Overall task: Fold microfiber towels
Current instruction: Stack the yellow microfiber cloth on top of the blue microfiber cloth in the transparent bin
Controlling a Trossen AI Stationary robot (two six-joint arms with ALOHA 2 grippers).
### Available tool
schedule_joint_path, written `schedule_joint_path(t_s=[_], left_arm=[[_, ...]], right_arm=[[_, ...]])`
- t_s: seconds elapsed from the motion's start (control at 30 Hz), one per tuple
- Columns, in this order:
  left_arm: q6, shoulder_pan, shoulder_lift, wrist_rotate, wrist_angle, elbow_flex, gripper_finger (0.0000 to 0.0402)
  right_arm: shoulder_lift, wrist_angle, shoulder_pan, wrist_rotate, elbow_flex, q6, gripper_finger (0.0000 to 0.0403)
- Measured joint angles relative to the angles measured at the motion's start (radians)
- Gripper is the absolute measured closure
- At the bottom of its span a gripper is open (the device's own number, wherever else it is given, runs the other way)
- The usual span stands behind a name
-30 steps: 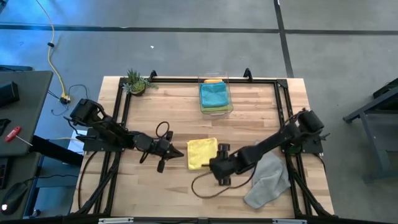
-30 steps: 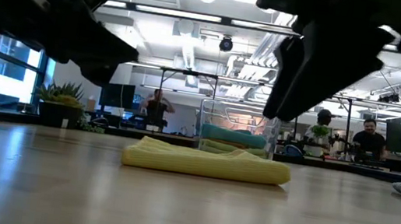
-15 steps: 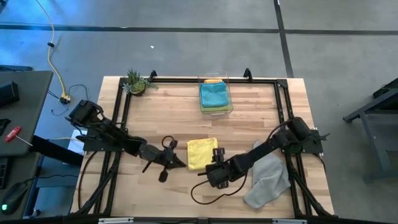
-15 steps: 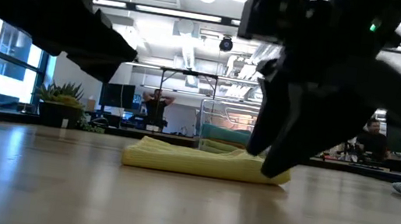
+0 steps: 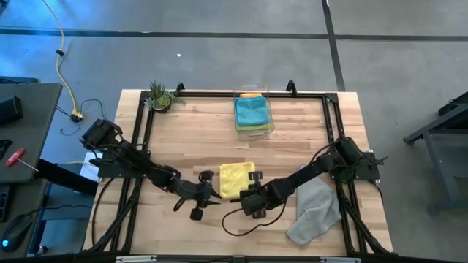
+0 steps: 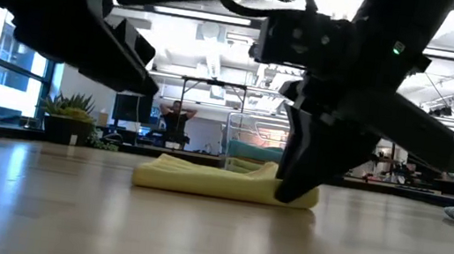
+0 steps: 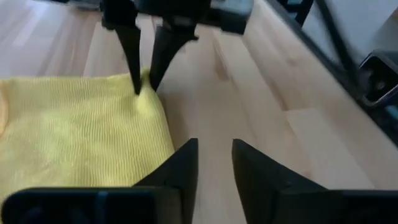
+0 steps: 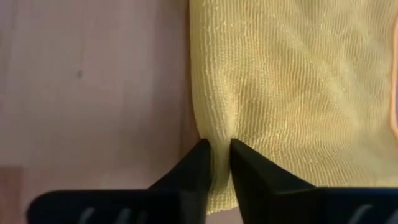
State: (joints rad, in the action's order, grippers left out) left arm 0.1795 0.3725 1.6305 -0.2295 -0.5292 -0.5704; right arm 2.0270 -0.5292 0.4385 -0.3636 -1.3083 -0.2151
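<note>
On the table (image 5: 190, 139) near its middle lies a folded yellow towel (image 5: 235, 179). No readable writing anywhere. Right claw (image 8: 214, 163) pinches a corner of the yellow towel between nearly closed fingers (image 8: 189, 174); its arm reaches in low from the right. Left claw (image 7: 214, 165) sits just beside the towel's left edge, fingers slightly apart, gripping nothing. Grey towel (image 5: 314, 212) lies at the front right; teal towel (image 5: 251, 112) sits in a clear bin (image 5: 254, 130) at the back.

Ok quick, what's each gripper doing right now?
Left gripper: open, empty, beside the yellow towel.
Right gripper: shut on the yellow towel's edge.
</note>
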Motion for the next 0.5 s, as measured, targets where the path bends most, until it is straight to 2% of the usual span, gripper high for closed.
schedule_joint_path(t_s=[0.2, 0.5], left_arm=[[-0.031, 0.022, 0.081, -0.021, 0.021, -0.039, 0.0266], [-0.079, 0.062, 0.162, -0.154, 0.104, -0.094, 0.0232]], right_arm=[[-0.003, 0.047, -0.009, 0.031, 0.000, -0.042, 0.0398], [-0.003, 0.067, -0.021, 0.112, 0.000, -0.184, 0.0395]])
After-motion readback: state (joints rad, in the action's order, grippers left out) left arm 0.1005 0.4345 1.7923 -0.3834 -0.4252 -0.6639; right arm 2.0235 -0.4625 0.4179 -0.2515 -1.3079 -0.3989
